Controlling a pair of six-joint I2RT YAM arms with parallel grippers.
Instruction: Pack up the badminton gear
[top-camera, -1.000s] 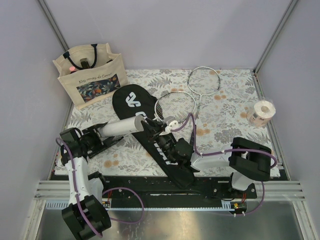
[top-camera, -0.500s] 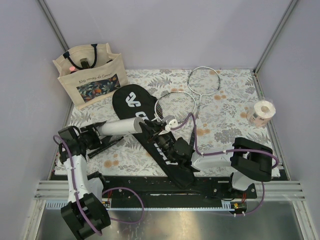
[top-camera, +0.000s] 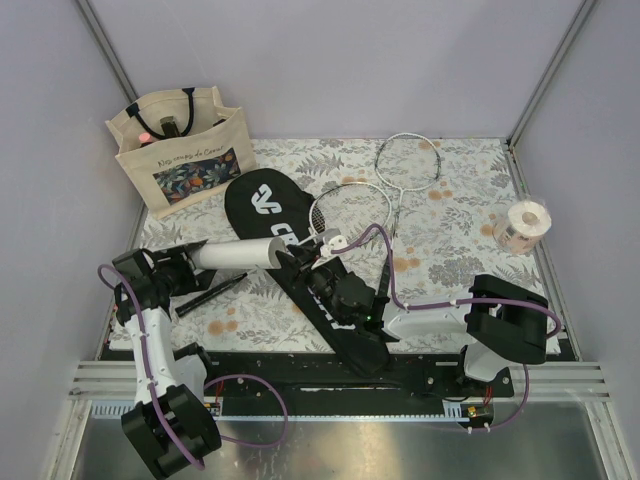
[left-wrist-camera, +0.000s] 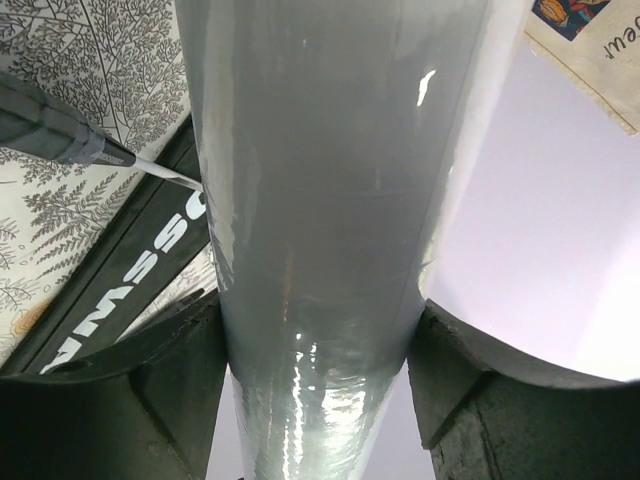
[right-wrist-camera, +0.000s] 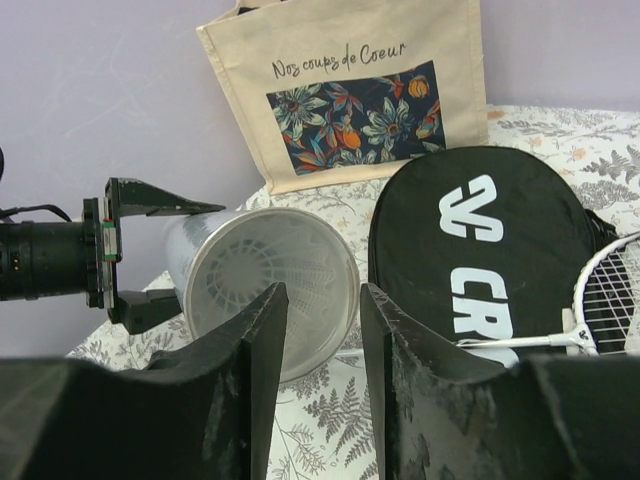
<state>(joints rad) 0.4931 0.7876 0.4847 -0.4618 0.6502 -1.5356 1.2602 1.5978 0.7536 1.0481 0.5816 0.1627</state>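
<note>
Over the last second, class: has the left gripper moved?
Yes. The left gripper, jaws shut on the white tube, shifted left, away from the black cover.

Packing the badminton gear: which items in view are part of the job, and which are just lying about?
Part of the job:
white tube
black CROSSWAY cover
far racket
near racket

Just lying about:
floral tote bag
tape roll

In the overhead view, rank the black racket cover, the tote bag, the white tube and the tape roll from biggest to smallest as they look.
1. Black CROSSWAY cover: the longest by far.
2. Tote bag: close to the cover in area, and it stands upright nearer the camera, so these two are unsure.
3. White tube.
4. Tape roll.
</note>
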